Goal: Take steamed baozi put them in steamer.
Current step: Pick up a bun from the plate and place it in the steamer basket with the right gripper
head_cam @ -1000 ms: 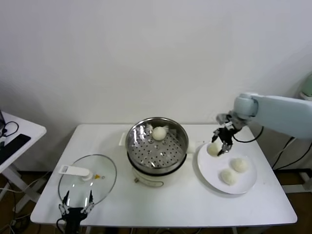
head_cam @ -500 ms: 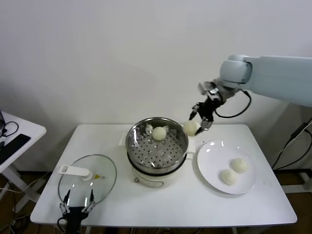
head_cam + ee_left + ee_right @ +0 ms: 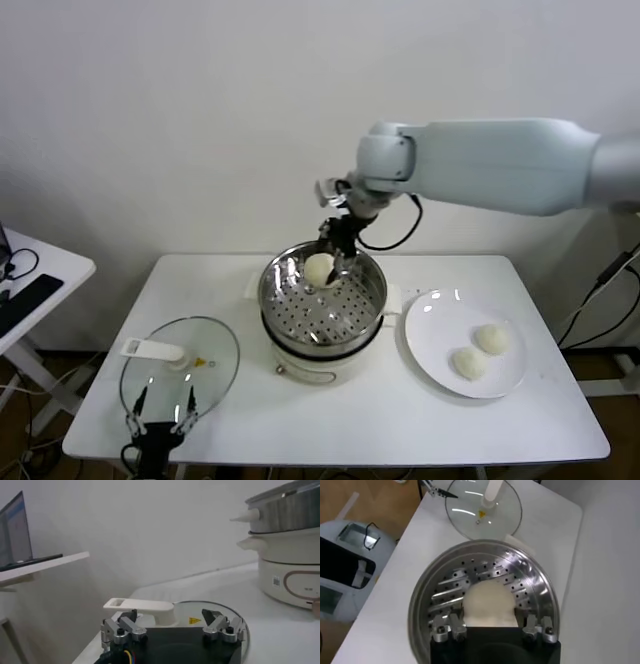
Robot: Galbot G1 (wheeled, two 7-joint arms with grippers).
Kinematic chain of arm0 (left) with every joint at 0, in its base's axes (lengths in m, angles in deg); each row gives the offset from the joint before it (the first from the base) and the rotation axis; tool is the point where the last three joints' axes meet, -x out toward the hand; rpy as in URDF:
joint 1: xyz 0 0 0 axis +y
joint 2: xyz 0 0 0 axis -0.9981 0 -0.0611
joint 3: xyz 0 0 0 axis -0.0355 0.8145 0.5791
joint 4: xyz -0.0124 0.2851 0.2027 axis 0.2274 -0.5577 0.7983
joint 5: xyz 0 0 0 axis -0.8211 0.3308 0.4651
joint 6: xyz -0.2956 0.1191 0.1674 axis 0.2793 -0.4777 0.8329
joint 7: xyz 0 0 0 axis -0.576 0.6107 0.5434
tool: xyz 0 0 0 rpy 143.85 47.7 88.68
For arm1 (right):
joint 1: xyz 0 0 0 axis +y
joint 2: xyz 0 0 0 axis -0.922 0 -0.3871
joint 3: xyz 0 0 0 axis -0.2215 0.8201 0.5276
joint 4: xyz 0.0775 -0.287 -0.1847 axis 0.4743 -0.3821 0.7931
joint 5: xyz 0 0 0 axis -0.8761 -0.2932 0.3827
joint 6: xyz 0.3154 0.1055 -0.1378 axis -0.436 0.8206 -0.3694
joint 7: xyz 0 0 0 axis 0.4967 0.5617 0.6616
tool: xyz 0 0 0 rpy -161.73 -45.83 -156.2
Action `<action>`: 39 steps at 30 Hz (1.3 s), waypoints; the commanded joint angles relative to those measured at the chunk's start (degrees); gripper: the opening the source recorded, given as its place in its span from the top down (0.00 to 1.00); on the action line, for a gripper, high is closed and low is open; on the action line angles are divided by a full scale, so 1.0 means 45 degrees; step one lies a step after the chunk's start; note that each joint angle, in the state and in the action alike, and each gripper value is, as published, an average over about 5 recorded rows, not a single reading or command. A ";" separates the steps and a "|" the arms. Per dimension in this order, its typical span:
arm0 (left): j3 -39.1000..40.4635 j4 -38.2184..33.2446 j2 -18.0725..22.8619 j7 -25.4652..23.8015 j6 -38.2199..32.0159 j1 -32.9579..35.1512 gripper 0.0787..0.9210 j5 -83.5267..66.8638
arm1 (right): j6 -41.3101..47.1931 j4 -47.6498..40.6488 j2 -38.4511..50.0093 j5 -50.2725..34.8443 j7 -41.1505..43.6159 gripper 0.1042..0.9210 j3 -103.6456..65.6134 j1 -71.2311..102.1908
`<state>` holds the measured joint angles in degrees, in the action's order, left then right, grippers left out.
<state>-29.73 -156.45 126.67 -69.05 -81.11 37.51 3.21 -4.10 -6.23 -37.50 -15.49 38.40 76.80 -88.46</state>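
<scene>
Swung R gripper (image 3: 336, 253) w/ baozi (image 3: 319, 268) from beside steamer (image 3: 322, 297) rim to over basket, far side. Clamped on bun, not yet released. Hid earlier-placed bun behind it; can't tell if touching. Two buns (image 3: 480, 350) remained on plate (image 3: 437, 330). L gripper (image 3: 158, 423) parked at table front by glass lid (image 3: 179, 367), fingers apart.

right gripper (image 3: 334, 262) holds baozi (image 3: 319, 268) over steamer (image 3: 322, 292); two buns (image 3: 480, 350) on plate (image 3: 436, 340)
</scene>
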 commanded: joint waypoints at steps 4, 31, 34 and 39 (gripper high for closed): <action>-0.0018 0.0101 -0.0037 -0.0010 0.0027 -0.0043 0.12 0.0000 | 0.0432 -0.1839 -0.1682 0.0701 -0.0649 0.30 -0.0532 0.2354; -0.0109 0.0264 -0.0095 -0.0004 -0.0054 -0.0097 0.12 0.0026 | 0.1040 -0.3110 -0.2477 0.1276 -0.1369 0.31 -0.0701 0.3398; -0.0133 0.0321 -0.0100 0.0004 -0.0095 -0.0092 0.12 0.0039 | 0.1041 -0.3098 -0.2419 0.1366 -0.1378 0.31 -0.0785 0.3560; -0.0145 0.0328 -0.0090 0.0006 -0.0102 -0.0099 0.12 0.0049 | 0.1031 -0.3141 -0.2414 0.1426 -0.1354 0.29 -0.0868 0.3706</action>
<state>-30.35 -155.02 126.25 -69.04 -81.53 37.07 3.40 0.37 -19.71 -48.06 -9.77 32.59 73.52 -72.85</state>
